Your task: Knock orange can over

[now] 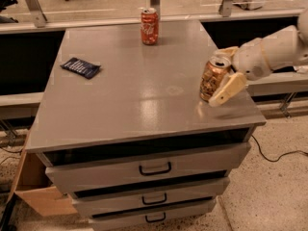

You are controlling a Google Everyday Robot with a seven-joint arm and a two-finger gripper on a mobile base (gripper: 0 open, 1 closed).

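The orange can [213, 79], golden-orange with a mottled pattern and a silver top, stands on its base near the right edge of the grey cabinet top [144, 95]. My gripper [227, 70] comes in from the right on a white arm and is open. One cream finger [227, 88] lies low against the can's front right side. The other finger [227, 51] is behind the can's top. The can sits between them.
A red can with white script [149, 26] stands at the back middle of the top. A dark blue packet [80, 67] lies at the left. Drawers [154, 168] are below the top. A cardboard box [33, 191] sits on the floor at the left. A cable [276, 155] lies at the right.
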